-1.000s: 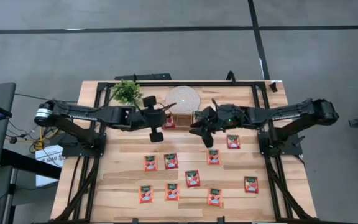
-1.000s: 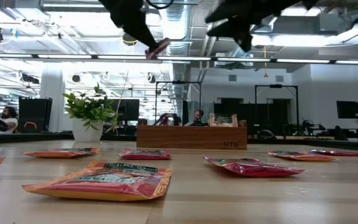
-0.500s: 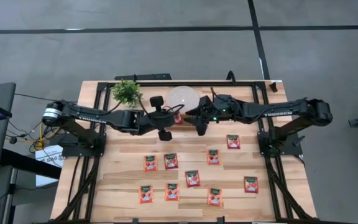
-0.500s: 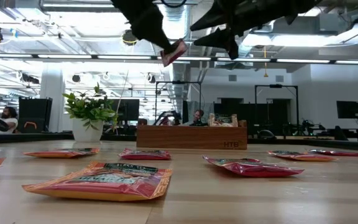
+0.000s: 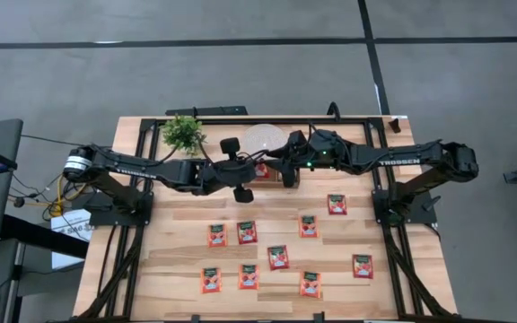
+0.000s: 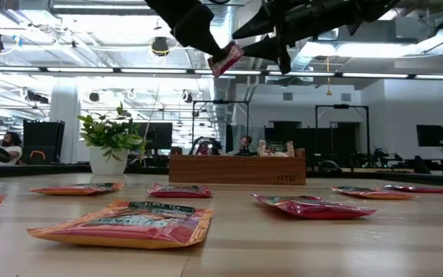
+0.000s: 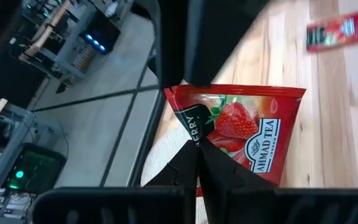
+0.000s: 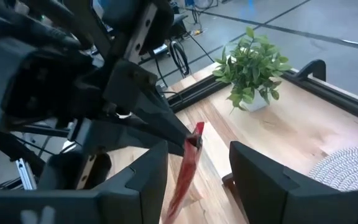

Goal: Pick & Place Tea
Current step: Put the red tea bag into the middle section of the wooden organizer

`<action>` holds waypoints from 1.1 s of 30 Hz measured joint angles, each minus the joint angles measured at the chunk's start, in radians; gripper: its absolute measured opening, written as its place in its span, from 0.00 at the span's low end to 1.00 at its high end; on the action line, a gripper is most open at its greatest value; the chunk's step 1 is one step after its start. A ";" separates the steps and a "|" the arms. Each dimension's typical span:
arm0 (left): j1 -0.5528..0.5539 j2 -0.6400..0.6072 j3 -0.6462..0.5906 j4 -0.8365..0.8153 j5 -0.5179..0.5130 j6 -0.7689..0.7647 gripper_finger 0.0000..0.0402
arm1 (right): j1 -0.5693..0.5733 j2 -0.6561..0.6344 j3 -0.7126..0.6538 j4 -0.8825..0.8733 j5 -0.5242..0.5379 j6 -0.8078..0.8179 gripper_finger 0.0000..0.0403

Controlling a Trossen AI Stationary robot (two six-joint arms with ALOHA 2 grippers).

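Red-orange square tea sachet [image 7: 241,134] hung above the table's far middle, clamped in the left gripper's [image 5: 257,170] tightly closed jaws. Just right of it, the right gripper [image 8: 197,165] faced it, jaws partly open and empty.

From above we look straight down on the whole tabletop [image 5: 178,233]. The low camera sits at its surface, facing the room beyond. Each wrist camera looks closely past its own fingers. All four share the red tea sachet [image 7: 241,134] held aloft.
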 joint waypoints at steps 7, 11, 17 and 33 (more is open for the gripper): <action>0.000 0.004 0.001 0.046 0.000 0.029 0.00 | 0.001 0.000 0.000 0.003 0.001 0.000 0.39; 0.000 0.004 0.001 0.044 0.000 0.027 0.00 | 0.000 0.000 0.000 0.003 0.007 0.000 0.36; 0.000 0.004 0.001 0.048 0.005 0.019 0.00 | 0.000 0.000 0.000 0.004 0.026 0.000 0.25; 0.000 0.004 0.000 0.049 0.008 0.016 0.00 | 0.002 0.000 0.000 0.000 0.026 -0.007 0.01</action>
